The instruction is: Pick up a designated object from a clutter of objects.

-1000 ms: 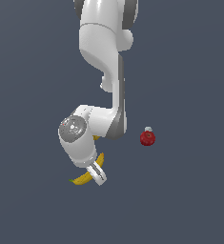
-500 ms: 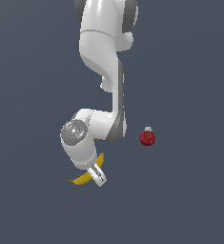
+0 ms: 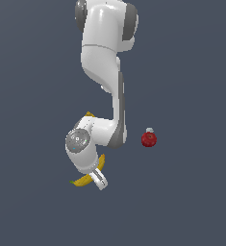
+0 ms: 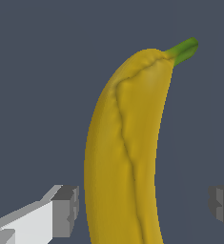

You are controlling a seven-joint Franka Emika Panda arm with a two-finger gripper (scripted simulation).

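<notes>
Wrist view: the banana (image 4: 125, 152) is seen lengthwise between the two dark finger pads (image 4: 66, 209), its green stem tip pointing away from the camera. The hand (image 4: 142, 209) is spread wide. One pad stands just beside the fruit's flank and the other is well apart from it on the far side, so nothing is held yet. The fruit is therefore not centred in the opening; were the fingers closed as they stand, it would probably be pushed sideways before being clamped. The fingers are set across the narrow width of the banana, not along its length, which is judged to be the reason for the wrist's orientation.

In the exterior view, the banana (image 3: 88, 177) is seen low on the dark desk (image 3: 191, 202), partly hidden under the arm (image 3: 105, 72), with the hand (image 3: 99, 180) lowered over it. The small round red object with a white cap (image 3: 149, 138) lies well apart, toward the exterior view's right, clear of the approach. A sliver of yellow (image 3: 89, 114) shows behind the arm's elbow; what it belongs to cannot be told.
</notes>
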